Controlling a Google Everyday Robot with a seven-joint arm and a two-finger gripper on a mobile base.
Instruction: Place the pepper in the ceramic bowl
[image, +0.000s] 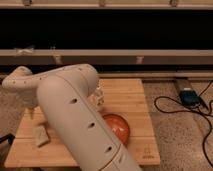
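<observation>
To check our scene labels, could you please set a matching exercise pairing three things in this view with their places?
Things:
1. ceramic bowl
2. gripper
3. blue device

Places:
A. on the floor, right of the wooden board
B. over the board's middle, beside the robot arm
C. on the board, partly hidden by the arm

Pairs: 1-C, 2-B, 3-A

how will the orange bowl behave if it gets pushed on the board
Wide and low, the bowl would probably slide rather than tip. Its glossy glaze suggests it is slippery to pinch and could chip. The gripper hangs just behind it, beside the arm.
</observation>
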